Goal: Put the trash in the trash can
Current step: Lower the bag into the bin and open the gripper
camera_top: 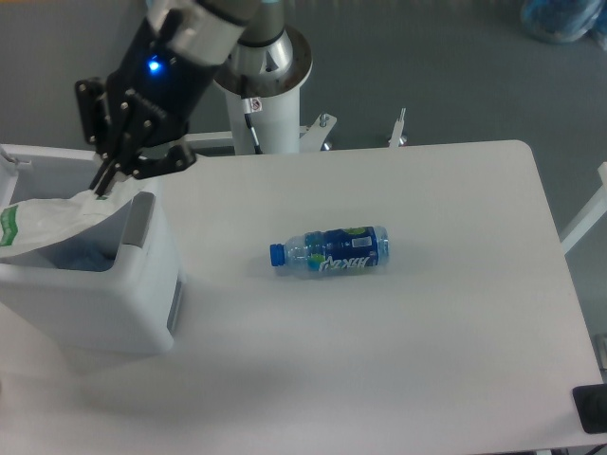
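- The gripper [102,183] hangs over the far right corner of the trash can [85,303], its two dark fingers drawn together on one end of the plastic bag [47,220] — pinching it.
- From that pinch the bag stretches away to the gripper's left and slightly below, lying across the open top of the can; its green strip sits at the far end from the fingers, at the picture's left edge.
- Whether the bag rests on the can's rim or hangs just above it cannot be told.
- The can's grey panel [137,221] is directly below the gripper, on the rim nearest to it.
- Something bluish lies inside the can, beneath the bag — too dim to name.
- The bottle [329,252] lies on its side on the white table [427,360], well to the right of the gripper and lower in the picture, blue cap pointing back toward the can.
- A blue light glows on the wrist just above the fingers.
- A dark object [591,408] shows at the table's near right corner, far from the gripper, cut off by the frame.
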